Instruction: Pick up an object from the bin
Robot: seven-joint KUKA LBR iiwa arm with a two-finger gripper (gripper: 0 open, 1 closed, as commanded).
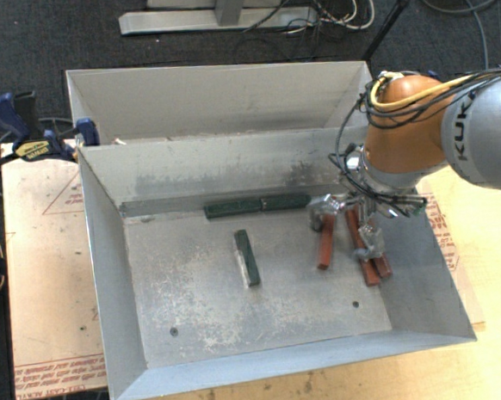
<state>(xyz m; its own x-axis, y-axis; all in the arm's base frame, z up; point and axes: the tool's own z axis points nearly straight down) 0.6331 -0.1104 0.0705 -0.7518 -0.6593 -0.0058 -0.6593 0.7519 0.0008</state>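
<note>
- Along the foot of the back wall of the bin, two short dark green blocks lie crosswise, end to end.
- Just in front of them, mid-floor, a short dark green block lies alone.
- Further right lie three reddish-brown sticks: one at left, and two close together at right.
- Over their far ends hangs the gripper (below the arm's orange cover). How far open it is, or whether it grips any stick, cannot be told.
</note>
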